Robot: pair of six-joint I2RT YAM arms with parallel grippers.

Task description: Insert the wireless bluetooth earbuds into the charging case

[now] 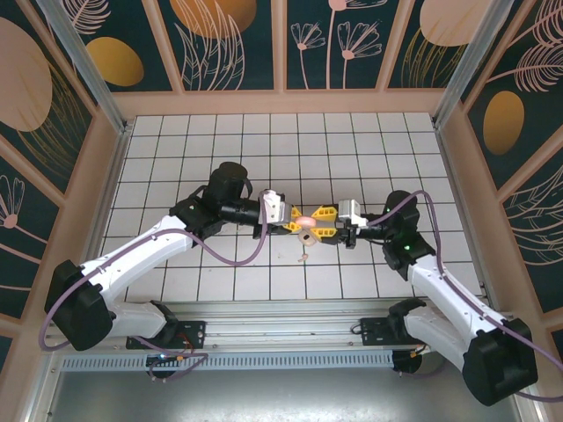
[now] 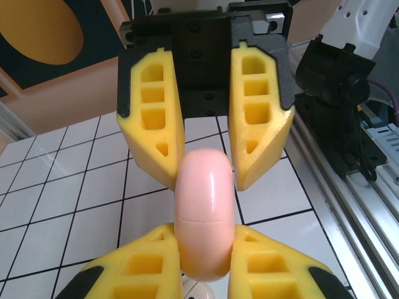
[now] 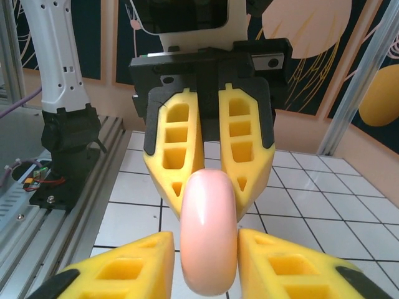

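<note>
The charging case (image 1: 305,220) is a smooth salmon-pink clamshell, closed, held above the table's middle between both grippers. My left gripper (image 1: 295,220) comes in from the left and is shut on it; in the left wrist view its yellow fingers (image 2: 134,268) pinch the case (image 2: 206,212) low on both sides. My right gripper (image 1: 318,221) meets it from the right, and its fingers (image 3: 124,268) are closing on the case (image 3: 209,237) from either side. Each wrist view also has the other gripper's fingers (image 2: 153,124) (image 3: 177,143) flanking the case's far end. The earbuds are hidden.
A small pale piece (image 1: 304,255) lies on the white grid table (image 1: 176,158) just in front of the held case, and its top edge (image 2: 201,291) peeks out under the case. Aluminium rails (image 1: 281,309) run along the near edge by the arm bases. Patterned walls enclose the other sides.
</note>
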